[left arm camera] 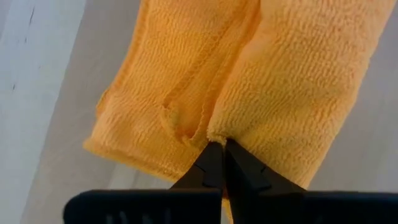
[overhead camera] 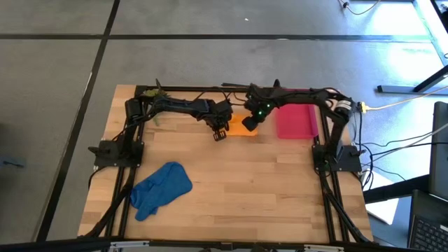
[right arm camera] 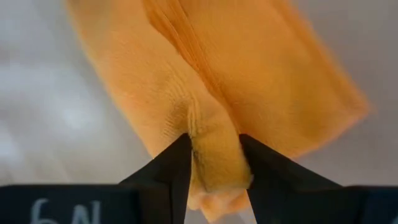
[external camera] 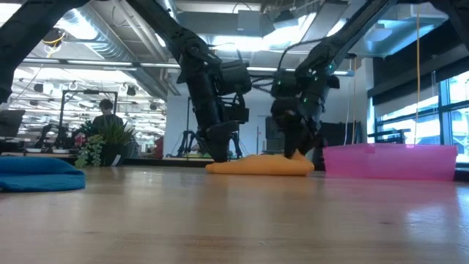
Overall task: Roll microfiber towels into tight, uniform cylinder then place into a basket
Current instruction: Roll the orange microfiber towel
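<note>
High view, upper centre: left gripper [overhead camera: 219, 133] pinching folded bright orange microfiber towel [overhead camera: 248, 124], right gripper [overhead camera: 250, 120] spreading around it; no roll yet.

Wooden table [overhead camera: 238, 189]: orange towel [overhead camera: 246, 126] near far edge, between left gripper [overhead camera: 220, 133] and right gripper [overhead camera: 250, 120]; pink basket [overhead camera: 295, 121] just beside; blue towel [overhead camera: 161, 187] crumpled, well apart; plant [overhead camera: 154, 92] at corner.

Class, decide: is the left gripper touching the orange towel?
Touching. The left wrist view shows the left gripper shut, tips pinching the orange towel at its fold.
</note>
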You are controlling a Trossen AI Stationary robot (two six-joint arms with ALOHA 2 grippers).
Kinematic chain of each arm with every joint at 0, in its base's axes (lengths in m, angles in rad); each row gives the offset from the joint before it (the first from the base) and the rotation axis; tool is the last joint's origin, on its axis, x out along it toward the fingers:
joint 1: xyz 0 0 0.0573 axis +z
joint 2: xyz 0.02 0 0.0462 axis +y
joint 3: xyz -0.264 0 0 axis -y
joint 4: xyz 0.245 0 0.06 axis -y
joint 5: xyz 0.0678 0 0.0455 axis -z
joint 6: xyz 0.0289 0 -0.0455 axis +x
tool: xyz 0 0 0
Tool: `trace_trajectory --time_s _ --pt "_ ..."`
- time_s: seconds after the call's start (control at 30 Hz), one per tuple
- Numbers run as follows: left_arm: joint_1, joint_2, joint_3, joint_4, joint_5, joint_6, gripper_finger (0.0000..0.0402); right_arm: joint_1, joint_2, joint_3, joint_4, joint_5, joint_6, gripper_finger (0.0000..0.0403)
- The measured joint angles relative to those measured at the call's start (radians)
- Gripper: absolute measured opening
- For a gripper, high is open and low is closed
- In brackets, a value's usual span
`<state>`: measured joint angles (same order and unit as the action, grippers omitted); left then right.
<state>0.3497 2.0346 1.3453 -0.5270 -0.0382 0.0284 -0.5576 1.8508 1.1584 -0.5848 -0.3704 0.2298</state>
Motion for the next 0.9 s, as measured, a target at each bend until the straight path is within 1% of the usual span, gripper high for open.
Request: trace_trajectory --time_s 0.17,0.33,0.47,0.67,0.8,0.9 --pt "0.000 0.000 0.000 0.000 0.000 0.000 0.0000 0.001 -0.096 0.001 -0.038 0.024 -0.003 0.0129" --pt "-0.001 0.001 -0.001 0.000 -0.001 0.001 0.0000 0.035 -0.195 0.001 -0.042 0.028 -0.030 0.0129" --pt "-0.005 0.001 -0.001 -0.006 0.007 0.000 0.0000 0.080 -0.275 -0.004 -0.042 0.024 -0.117 0.0129" --pt "-0.032 0.001 0.000 -0.047 0.055 0.000 0.0000 0.184 -0.340 -0.081 -0.045 0.031 -0.288 0.0128" --pt "-0.060 0.000 0.000 -0.068 0.055 0.000 0.0000 0.257 -0.345 -0.151 -0.016 0.095 -0.347 0.0128" --pt "-0.081 0.000 0.000 -0.073 0.062 0.000 0.0000 0.306 -0.345 -0.219 0.076 0.130 -0.385 0.0128"
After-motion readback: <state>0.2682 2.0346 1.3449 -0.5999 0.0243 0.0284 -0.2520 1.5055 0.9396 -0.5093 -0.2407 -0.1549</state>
